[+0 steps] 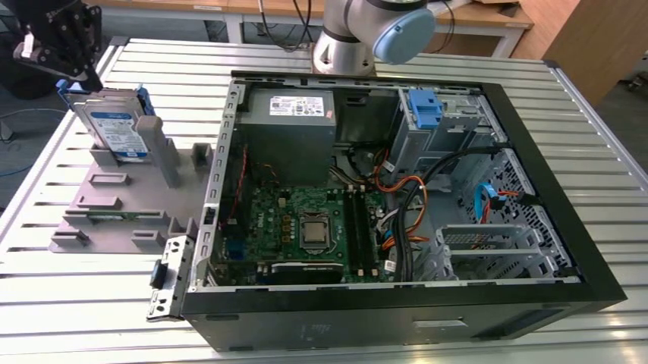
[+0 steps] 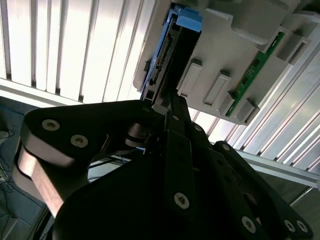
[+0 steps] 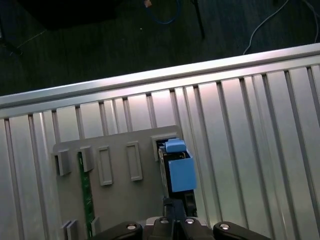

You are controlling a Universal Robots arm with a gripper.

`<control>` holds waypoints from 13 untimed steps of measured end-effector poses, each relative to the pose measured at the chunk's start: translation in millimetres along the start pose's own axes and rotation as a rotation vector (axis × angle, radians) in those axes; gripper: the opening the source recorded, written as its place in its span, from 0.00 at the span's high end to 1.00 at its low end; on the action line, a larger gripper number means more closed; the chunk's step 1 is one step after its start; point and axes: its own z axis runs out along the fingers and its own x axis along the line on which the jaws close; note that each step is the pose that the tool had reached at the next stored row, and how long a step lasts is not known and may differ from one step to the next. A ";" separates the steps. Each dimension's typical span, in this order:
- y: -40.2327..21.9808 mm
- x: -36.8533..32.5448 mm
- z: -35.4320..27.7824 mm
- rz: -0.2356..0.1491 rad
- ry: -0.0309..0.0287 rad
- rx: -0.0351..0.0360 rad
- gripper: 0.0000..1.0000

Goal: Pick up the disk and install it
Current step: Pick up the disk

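the disk point(image 1: 117, 125) stands upright in a rack point(image 1: 111, 201), ten o'clock of the case point(image 1: 567, 227). it looks stiff, heavyish and fragile, best taken by its blue-framed edges. whether the gripper point(image 1: 93, 82) is clamped, i can't tell.

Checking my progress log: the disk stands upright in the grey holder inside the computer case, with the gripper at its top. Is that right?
Not quite. The disk does stand upright in the grey holder with the gripper at its top, but the holder sits on the table outside the case, at the exterior view's left. The exterior view shows this.
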 end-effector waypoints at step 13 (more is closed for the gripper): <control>-7.7 -1.5 2.1 -0.018 -0.0132 -0.0028 0.89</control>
